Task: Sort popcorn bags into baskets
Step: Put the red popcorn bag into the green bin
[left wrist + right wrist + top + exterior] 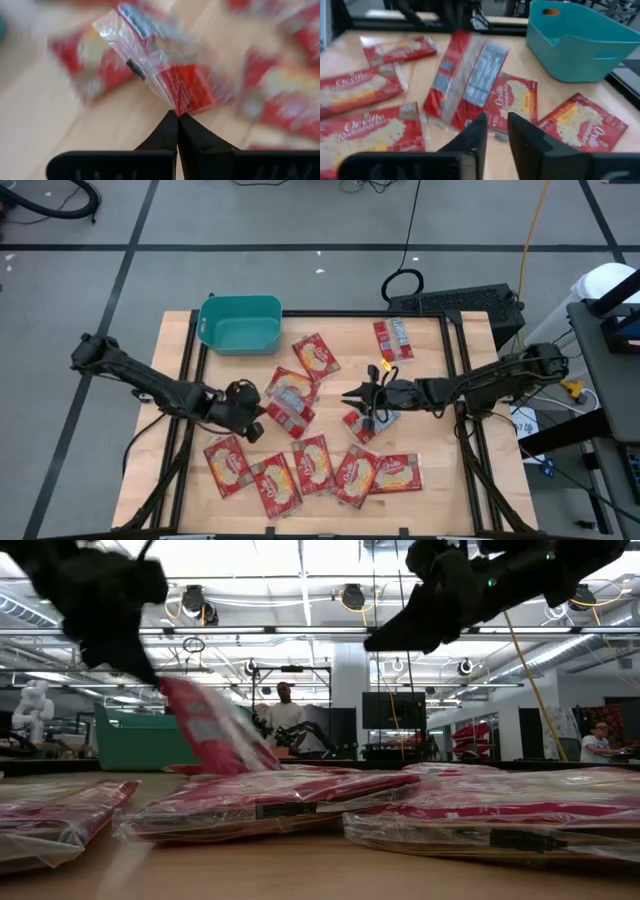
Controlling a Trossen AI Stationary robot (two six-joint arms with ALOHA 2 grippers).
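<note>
A: Start with the big thing. Why is the teal basket [240, 324] sitting at the far left corner of the wooden table [430, 410]?

B: Judging from the layout, it's the drop point. It looks bare inside, so the sorting seems hardly begun. Every popcorn bag [316, 355] I can see lies outside it, spread on the table toward the near edge from the basket, with a row of five [312, 470] farthest from it.

A: And the arms?

B: The left gripper [258, 417] is just on the near side of the basket. Its fingers are pinched together on the edge of one bag, the lifted packet [165, 75], which hangs tilted off the tabletop with its silvery back and red wrapper showing. I'd say an edge pinch is used because the packets lie too flat to take from the sides.

A: The right one?

B: The right gripper [350, 394] is farther from the basket, toward the table's middle, above the packets. Its fingers stand slightly apart with nothing between them.

A: Risk?

B: The plastic looks slick; the packet could slip during the carry.
</note>
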